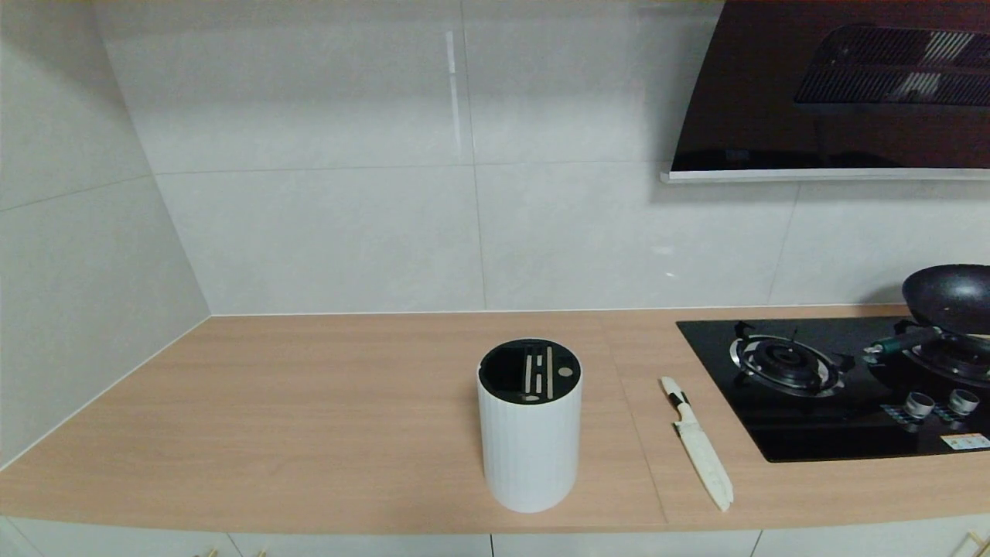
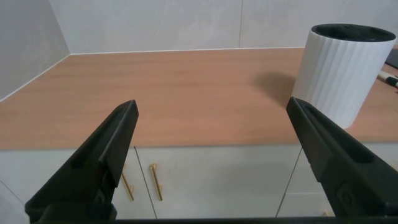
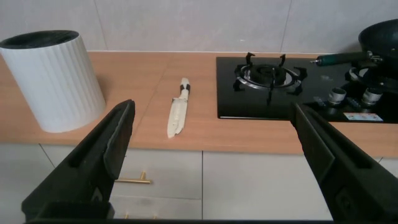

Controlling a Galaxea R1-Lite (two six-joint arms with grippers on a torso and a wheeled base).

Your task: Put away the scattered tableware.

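The left end effector and right end effector both gape wide open, empty, off the tabletop's front edge. Near that edge stands a white slotted holder. The knife lies flat between the holder and the stove.

left end effector, right end effector, spread

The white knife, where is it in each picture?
Head view: knife lies on the counter between the white holder and the stove.
Left wrist view: a bit of it peeks out beyond the holder.
Right wrist view: again between holder and stove.
Shared landmark: the white holder.
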